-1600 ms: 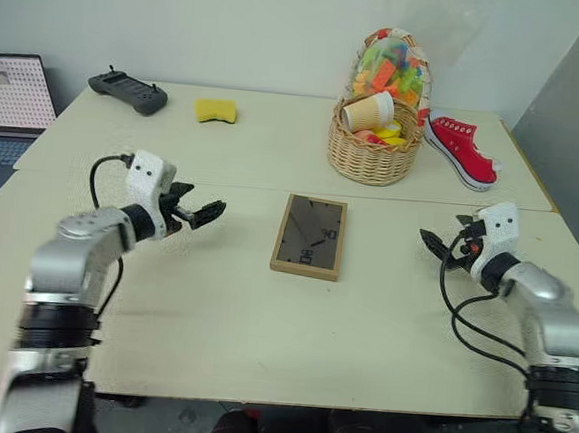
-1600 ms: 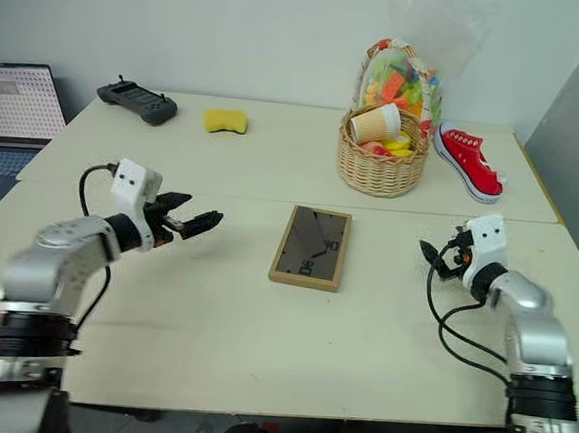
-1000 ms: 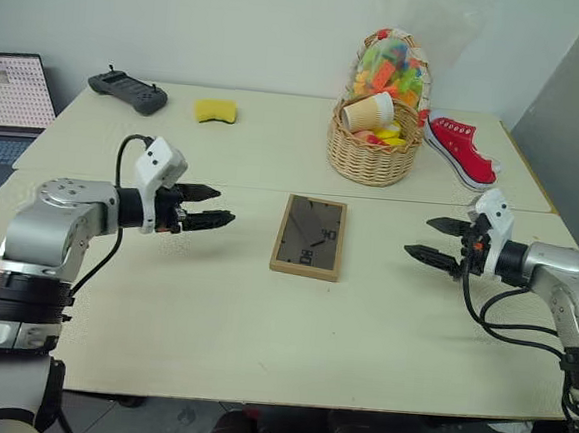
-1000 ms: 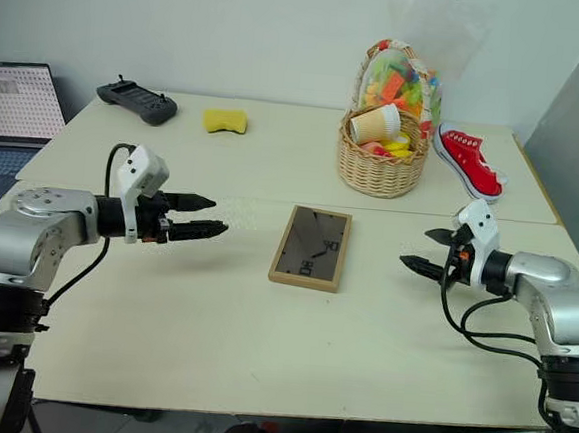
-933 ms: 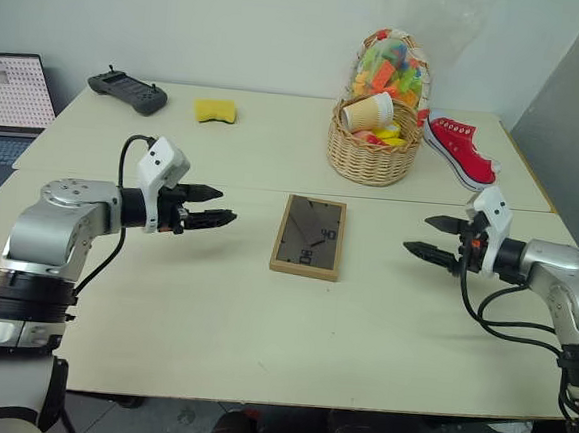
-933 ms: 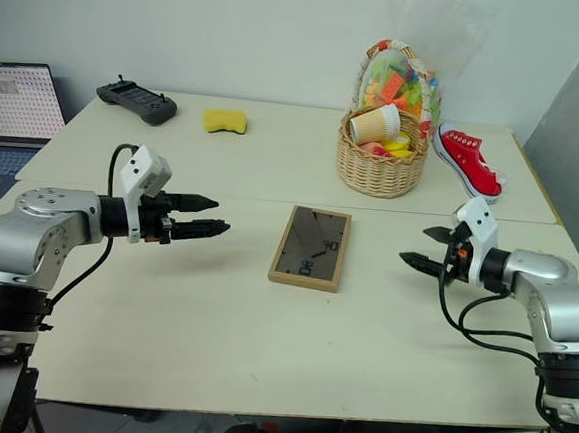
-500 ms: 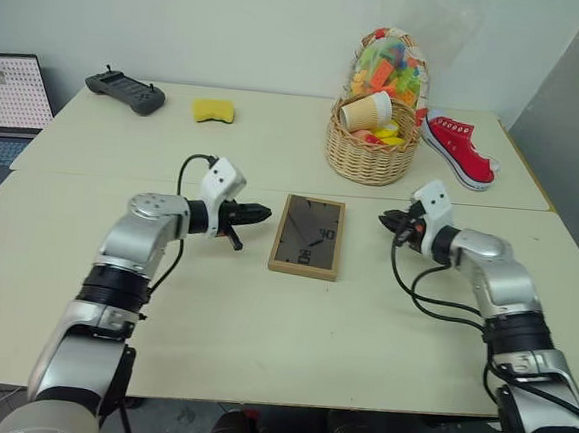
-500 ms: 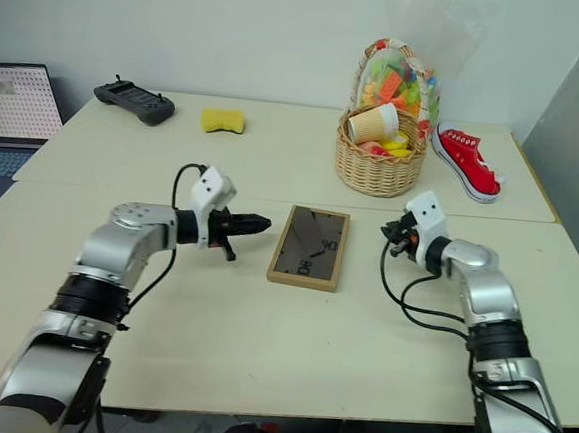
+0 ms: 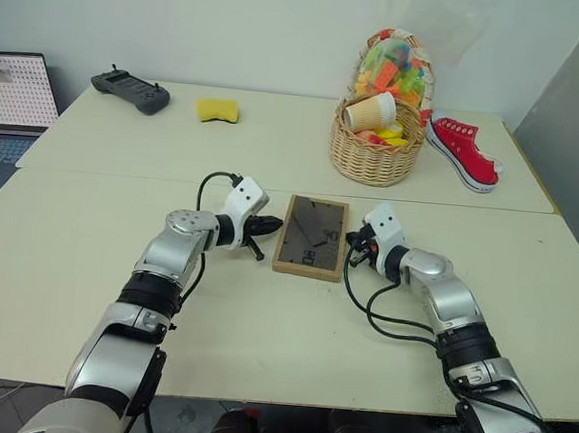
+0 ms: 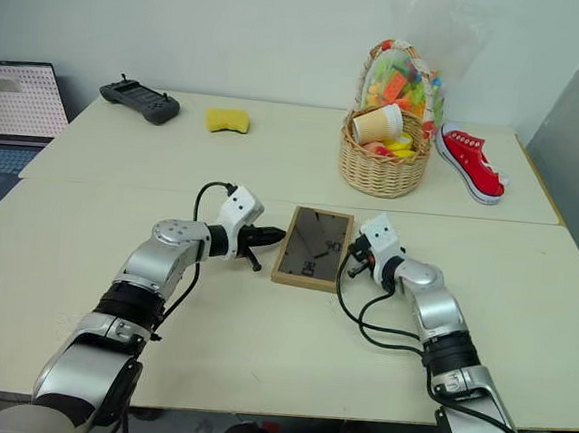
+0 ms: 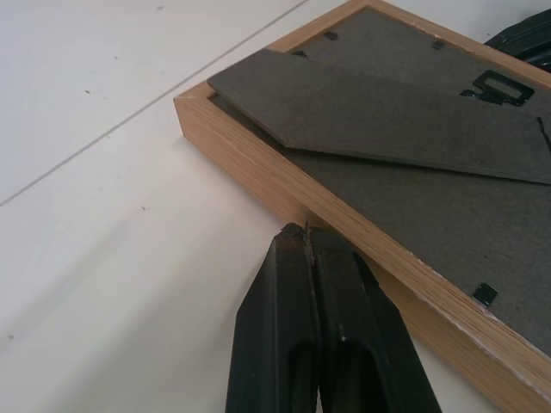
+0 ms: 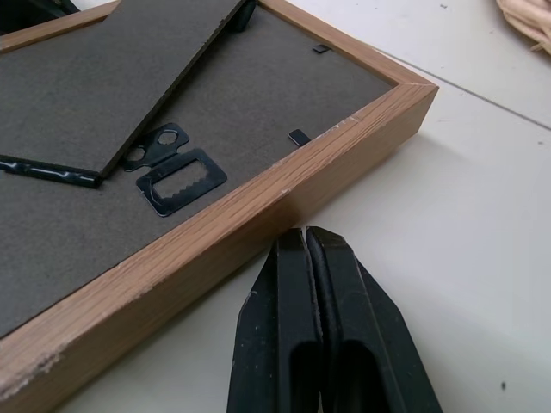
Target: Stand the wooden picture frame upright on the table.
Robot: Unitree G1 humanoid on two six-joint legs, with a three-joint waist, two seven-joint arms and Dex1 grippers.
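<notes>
Your wooden picture frame (image 9: pixel 310 236) lies flat, back side up, near the middle of the worktop (image 9: pixel 262 315). Your left end effector (image 11: pixel 308 245), fingers pressed together, has its tips at the frame's left edge; your right end effector (image 12: pixel 306 237), likewise closed and empty, has its tips at the right edge.

Both arms bent inward over mid-table, L gripper (image 9: pixel 272 222) w/ fingers pressed together, tips aimed toward 3 o'clock, R gripper (image 9: pixel 352 241) likewise clamped tight, tips aimed toward 9 o'clock, the two facing each other, wrists low & tilted slightly down, cables looping off each forearm.
</notes>
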